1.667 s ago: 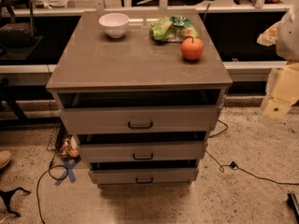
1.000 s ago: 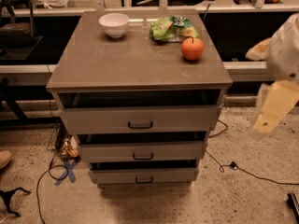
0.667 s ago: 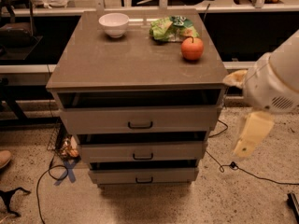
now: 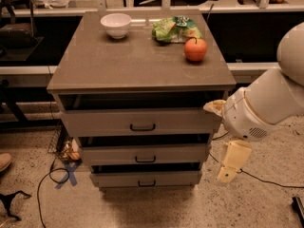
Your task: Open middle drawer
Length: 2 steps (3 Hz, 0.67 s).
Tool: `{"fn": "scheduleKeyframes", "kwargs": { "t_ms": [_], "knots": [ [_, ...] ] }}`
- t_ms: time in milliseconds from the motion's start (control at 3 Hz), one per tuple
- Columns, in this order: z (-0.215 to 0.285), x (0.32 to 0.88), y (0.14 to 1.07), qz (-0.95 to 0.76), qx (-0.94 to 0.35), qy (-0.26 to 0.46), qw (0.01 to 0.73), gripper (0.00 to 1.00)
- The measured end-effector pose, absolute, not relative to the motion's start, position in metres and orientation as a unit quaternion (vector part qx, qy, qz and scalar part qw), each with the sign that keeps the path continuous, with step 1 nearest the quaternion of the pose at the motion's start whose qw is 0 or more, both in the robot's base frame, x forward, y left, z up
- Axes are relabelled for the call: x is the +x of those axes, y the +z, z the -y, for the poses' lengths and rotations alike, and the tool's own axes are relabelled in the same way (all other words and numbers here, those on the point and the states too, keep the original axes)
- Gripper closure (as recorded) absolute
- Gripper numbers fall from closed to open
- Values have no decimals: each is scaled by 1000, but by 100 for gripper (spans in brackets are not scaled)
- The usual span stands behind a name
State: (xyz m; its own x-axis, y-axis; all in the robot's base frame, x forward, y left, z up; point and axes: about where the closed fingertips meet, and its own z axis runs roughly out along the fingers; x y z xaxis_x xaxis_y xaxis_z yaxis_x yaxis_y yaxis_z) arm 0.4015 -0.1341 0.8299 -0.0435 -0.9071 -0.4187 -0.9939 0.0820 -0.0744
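Right of the cabinet (image 4: 137,63), tool (image 4: 228,169), beside middle drawer (image 4: 145,154)

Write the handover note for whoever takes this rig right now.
Hand: low, right of the cabinet, beside the lower drawers, touching nothing.
Middle drawer: looks shut; its handle is untouched.
Done: nothing on the drawer yet.
Left: bring the hand across to the handle, grip it, pull the drawer out.
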Motion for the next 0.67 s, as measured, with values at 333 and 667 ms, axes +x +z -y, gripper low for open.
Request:
{"fn": "scheduleKeyframes", "kwargs": {
  "t_ms": [333, 667],
  "knots": [
    [122, 402, 801, -702, -673, 142, 182, 0],
    [96, 403, 741, -689, -684, 168, 168, 0]
  ]
}}
